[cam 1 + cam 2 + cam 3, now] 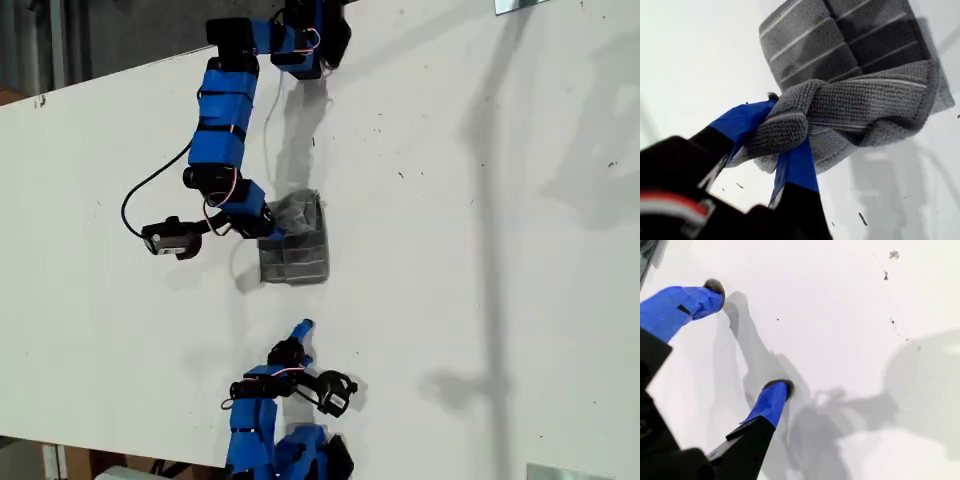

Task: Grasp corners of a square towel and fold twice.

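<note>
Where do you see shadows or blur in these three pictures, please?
Exterior view: long soft shadows cross the table. First wrist view: the towel is sharp, the gripper body nearby blurred. Second wrist view: the fingers cast grey shadows on bare table.

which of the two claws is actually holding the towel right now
My first gripper: its claw is shut on a bunched fold of the grey striped towel. My second gripper is open over bare white table, holding nothing.

First pincer [771, 131] clamped, second pincer [747, 337] agape
</note>
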Robot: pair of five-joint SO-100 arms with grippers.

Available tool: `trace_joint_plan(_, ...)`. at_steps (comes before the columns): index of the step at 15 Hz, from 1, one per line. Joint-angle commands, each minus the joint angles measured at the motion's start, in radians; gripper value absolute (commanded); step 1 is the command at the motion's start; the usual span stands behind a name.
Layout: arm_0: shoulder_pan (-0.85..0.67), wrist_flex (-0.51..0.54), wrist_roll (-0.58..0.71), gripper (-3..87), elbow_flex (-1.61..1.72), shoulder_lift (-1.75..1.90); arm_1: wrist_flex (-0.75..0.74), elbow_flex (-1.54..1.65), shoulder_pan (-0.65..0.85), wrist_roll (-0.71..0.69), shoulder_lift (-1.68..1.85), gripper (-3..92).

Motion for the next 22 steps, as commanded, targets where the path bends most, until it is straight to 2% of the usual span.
trace_joint_plan(1, -0.014, -0.002, 0.000, 34.4, -0.025, -0.011, -0.034, -0.080, 0.014, -0.028, -0.014, -0.1)
trace_joint_plan(6, -0.014, -0.002, -0.002, 34.4, -0.025, -0.012, -0.100, -0.100, 0.012, -0.057, -0.052, -0.1)
trace_joint_plan(7, -0.014, -0.003, -0.002, 34.4, -0.025, -0.014, -0.115, -0.100, 0.011, -0.063, -0.044, 9.2)
trace_joint_plan(8, -0.014, -0.003, 0.000, 34.4, -0.025, -0.014, -0.143, -0.100, -0.008, -0.123, -0.020, 34.5)
trace_joint_plan(9, -0.014, -0.003, 0.002, 34.5, -0.025, -0.014, -0.160, -0.089, -0.018, -0.149, 0.020, 40.4)
trace_joint_plan(11, -0.014, -0.003, 0.002, 34.5, -0.025, -0.014, -0.155, -0.032, 0.012, -0.141, 0.140, 43.8)
trace_joint_plan(12, -0.014, -0.003, 0.000, 34.5, -0.025, -0.014, -0.152, 0.014, 0.040, -0.140, 0.218, 42.8)
trace_joint_plan(15, -0.012, -0.003, -0.002, 34.5, -0.025, -0.014, -0.146, 0.195, 0.109, -0.129, 0.509, 15.6)
trace_joint_plan(16, -0.012, -0.005, -0.002, 34.5, -0.023, -0.014, -0.166, 0.336, 0.120, -0.100, 0.638, 12.8)
trace_joint_plan(19, -0.011, -0.006, 0.000, 34.5, -0.023, -0.014, -0.305, 0.876, 0.058, 0.051, 0.973, 12.3)
trace_joint_plan(21, -0.011, -0.006, -0.002, 34.5, -0.023, -0.014, -0.396, 1.227, 0.012, 0.209, 1.198, 12.2)
trace_joint_plan(22, -0.011, -0.006, -0.005, 34.6, -0.021, -0.014, -0.390, 1.388, -0.009, 0.296, 1.347, 12.2)
